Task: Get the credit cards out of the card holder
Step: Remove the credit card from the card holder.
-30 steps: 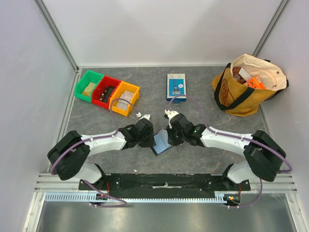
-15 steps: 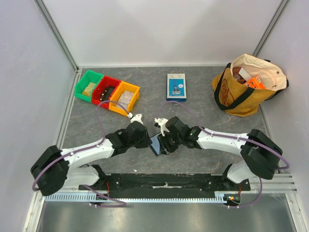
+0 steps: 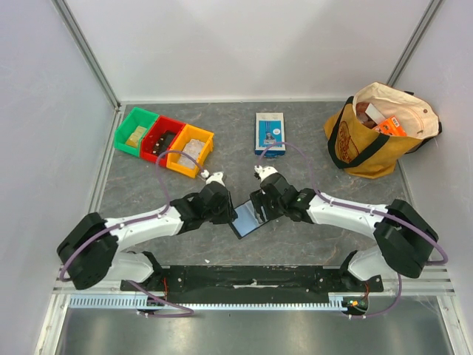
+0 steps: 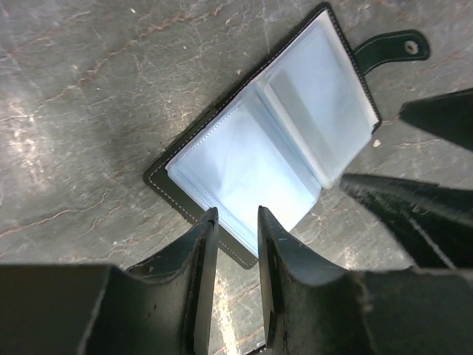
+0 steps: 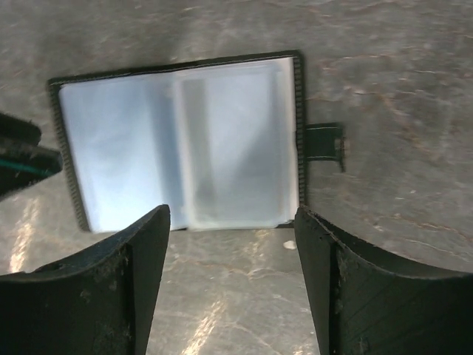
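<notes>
Card holder (image 3: 246,218) lay open, flat on the table (image 3: 295,159) between the arms. Left gripper (image 4: 236,222), fingers narrowly apart, hovered at its left edge; right gripper (image 5: 230,222) gaped wide above it. Credit cards were lost in glare. Best to pin one page, then pinch a card's edge.

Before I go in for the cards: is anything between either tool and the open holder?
Nothing visible does. The holder lies open, with the left tool at one edge and the right tool open on the opposite side. No card shows clearly in its pockets.
</notes>
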